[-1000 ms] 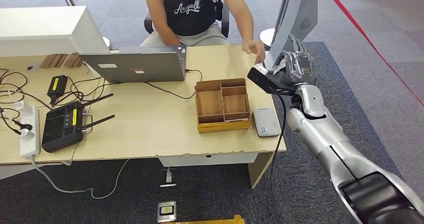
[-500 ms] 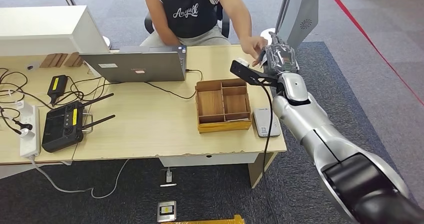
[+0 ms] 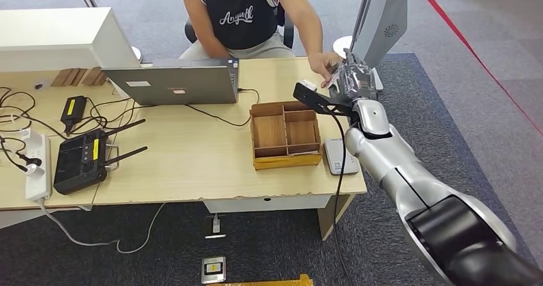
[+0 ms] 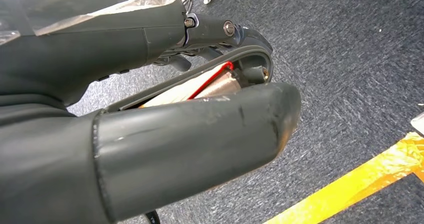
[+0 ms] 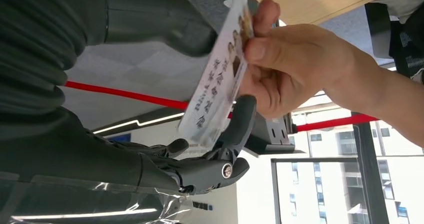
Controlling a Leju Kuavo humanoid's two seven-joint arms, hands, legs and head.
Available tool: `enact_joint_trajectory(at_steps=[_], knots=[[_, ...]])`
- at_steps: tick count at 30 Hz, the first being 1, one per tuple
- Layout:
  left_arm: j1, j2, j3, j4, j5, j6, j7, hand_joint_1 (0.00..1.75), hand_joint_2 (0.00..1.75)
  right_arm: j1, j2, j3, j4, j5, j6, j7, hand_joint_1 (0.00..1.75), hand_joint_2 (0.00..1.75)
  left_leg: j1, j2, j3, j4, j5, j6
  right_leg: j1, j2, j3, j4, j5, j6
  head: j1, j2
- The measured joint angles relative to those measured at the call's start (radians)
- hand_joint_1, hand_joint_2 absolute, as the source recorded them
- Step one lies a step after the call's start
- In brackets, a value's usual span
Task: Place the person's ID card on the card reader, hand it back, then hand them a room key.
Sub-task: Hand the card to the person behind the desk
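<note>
- Right wrist view shows the ID card between the robot's right hand and the person's hand.
- The person pinches the far end of the card with thumb and finger.
- The robot's thumb and fingers sit on both sides of the card's near end, but whether they squeeze it yet cannot be told.
- Head view shows the right hand reaching out past the table's far corner to meet the person's hand.
- This looks like the first step, taking the card.
- The card reader lies on the table, back behind the hand and near the robot.
- Next, the hand likely needs a firm hold, then must bring the card back down onto the reader.
- Left wrist view shows the left hand hanging over the carpet with fingers curled in, holding a white, red-edged card-like item.
</note>
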Motion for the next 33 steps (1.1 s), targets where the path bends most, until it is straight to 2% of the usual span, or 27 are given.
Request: enact_joint_trajectory(at_steps=[11, 14, 18, 23, 29, 33], knots=[[0.0, 0.0, 0.0, 0.0, -0.01, -0.003, 0.005, 0.0, 0.0, -0.001, 0.005, -0.001, 0.02, -0.018, -0.03, -0.011, 0.0, 1.75, 0.0, 0.0, 0.0, 0.0, 0.0, 0.0, 0.0, 0.0, 0.0, 0.0, 0.0, 0.0, 0.0, 0.0], [0.0, 0.0, 0.0, 0.0, -0.011, -0.002, 0.006, 0.0, 0.0, -0.001, 0.005, -0.004, 0.02, -0.048, -0.049, -0.036, 0.0, 1.75, 0.0, 0.0, 0.0, 0.0, 0.0, 0.0, 0.0, 0.0, 0.0, 0.0, 0.0, 0.0, 0.0, 0.0], [0.002, 0.0, 0.0, 0.0, -0.007, 0.001, 0.01, 0.0, 0.0, -0.001, 0.011, -0.023, 0.012, -0.157, -0.062, -0.107, 0.0, 1.75, 0.0, 0.0, 0.0, 0.0, 0.0, 0.0, 0.0, 0.0, 0.0, 0.0, 0.0, 0.0, 0.0, 0.0], [0.006, 0.0, 0.0, 0.0, -0.005, 0.003, 0.011, 0.0, 0.0, 0.0, 0.02, -0.046, 0.003, -0.197, -0.06, -0.135, 0.0, 1.75, 0.0, 0.0, 0.0, 0.0, 0.0, 0.0, 0.0, 0.0, 0.0, 0.0, 0.0, 0.0, 0.0, 0.0], [0.01, 0.0, 0.001, 0.0, 0.021, 0.006, 0.019, 0.0, 0.0, 0.042, 0.036, -0.067, -0.062, -0.335, 0.031, -0.246, 0.0, 1.75, 0.0, 0.0, 0.001, 0.0, 0.0, 0.0, 0.0, 0.0, 0.0, 0.0, 0.0, 0.0, 0.0, 0.0], [0.013, 0.004, 0.003, 0.0, 0.036, 0.006, 0.026, 0.0, 0.0, 0.119, 0.039, -0.063, -0.157, -0.379, 0.084, -0.255, 0.0, 1.75, 0.001, 0.0, 0.001, 0.0, 0.0, 0.0, 0.001, 0.0, 0.0, 0.0, -0.001, 0.0, 0.0, 0.0]])
